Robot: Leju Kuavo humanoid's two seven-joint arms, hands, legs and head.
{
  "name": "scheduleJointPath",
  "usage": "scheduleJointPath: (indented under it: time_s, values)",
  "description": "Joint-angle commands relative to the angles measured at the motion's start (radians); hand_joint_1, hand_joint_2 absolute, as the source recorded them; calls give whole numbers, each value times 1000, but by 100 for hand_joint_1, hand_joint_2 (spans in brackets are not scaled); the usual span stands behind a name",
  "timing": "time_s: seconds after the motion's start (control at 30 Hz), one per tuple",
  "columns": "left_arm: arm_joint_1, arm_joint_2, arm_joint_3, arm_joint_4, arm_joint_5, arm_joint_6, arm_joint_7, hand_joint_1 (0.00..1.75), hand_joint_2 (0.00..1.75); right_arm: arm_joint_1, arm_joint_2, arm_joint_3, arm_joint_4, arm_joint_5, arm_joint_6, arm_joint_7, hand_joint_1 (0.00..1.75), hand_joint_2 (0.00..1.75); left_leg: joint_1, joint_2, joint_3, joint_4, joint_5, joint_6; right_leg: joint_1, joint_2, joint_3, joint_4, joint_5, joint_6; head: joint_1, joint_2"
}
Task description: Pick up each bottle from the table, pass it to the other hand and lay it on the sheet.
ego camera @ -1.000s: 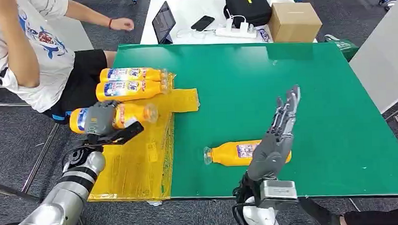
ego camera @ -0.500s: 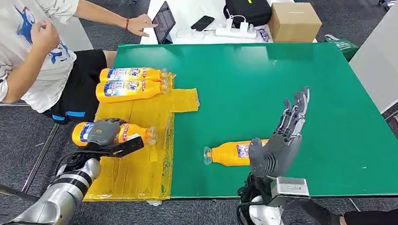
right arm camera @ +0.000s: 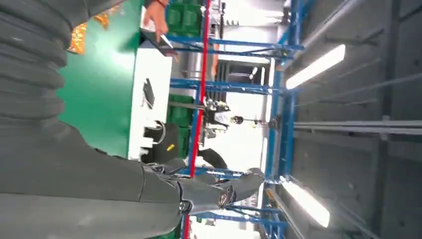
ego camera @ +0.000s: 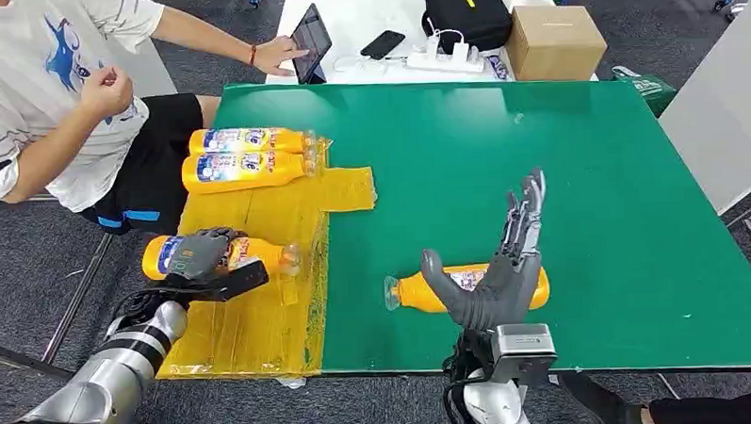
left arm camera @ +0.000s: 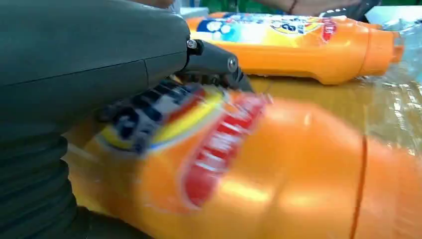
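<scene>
My left hand is letting go of an orange bottle lying across the left side of the yellow sheet; up close the bottle fills my palm. Two more orange bottles lie side by side at the sheet's far end, one also in the left wrist view. A fourth orange bottle lies on the green table near the front edge. My right hand stands open and upright in front of it, fingers spread, holding nothing.
A person sits at the table's far left, one hand on a tablet. A white table behind holds a phone, a black bag and a cardboard box. The sheet overhangs the table's left edge.
My left hand has lowered the bottle toward me onto the sheet. My right hand has turned, thumb now out to the left. The person's hand reached to the tablet.
</scene>
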Motion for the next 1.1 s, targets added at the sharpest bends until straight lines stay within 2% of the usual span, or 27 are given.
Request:
scheduleJointPath:
  time_s: [0.03, 0.3, 0.73, 0.93, 1.0, 1.1]
  values:
    - [73, -2, 37, 41, 74, -115, -38, 0, 0, -34, 14, -62, 141, -9, 42, 1, 0, 175, 0, 2, 5, -2, -1, 0, 0, 2, 5, -2, 0, -1, 0, 0]
    - [121, 3, 78, -10, 232, -265, -123, 0, 0, -51, 27, -78, 188, -8, 74, 1, 0, 175, 0, 0, 13, -3, -1, -1, 0, 0, 14, -3, -2, -1, 0, 0]
    - [123, 4, 72, -16, 236, -270, -123, 0, 0, -51, 28, -79, 187, -7, 74, 1, 0, 175, 0, 0, 17, -4, -1, -2, 1, 0, 18, -4, -1, -2, 0, 0]
    - [161, -18, 145, -74, 460, -396, -167, 0, 0, -58, 31, -79, 211, -1, 79, 1, 0, 175, -1, -1, 19, -3, -1, -1, 0, -1, 19, -2, -2, -1, 0, 0]
    - [175, -64, 224, -141, 574, -362, -164, 0, 0, -58, 36, -80, 230, 11, 88, 1, 0, 175, 0, 0, 19, -3, -1, -1, 0, 0, 19, -3, -1, -1, 0, 0]
    - [206, -148, 302, -343, 628, -58, -189, 0, 0, -50, 58, -84, 242, 34, 104, 1, 0, 175, 1, -2, 17, -3, -1, -1, 1, -3, 18, -4, -1, -2, 0, 0]
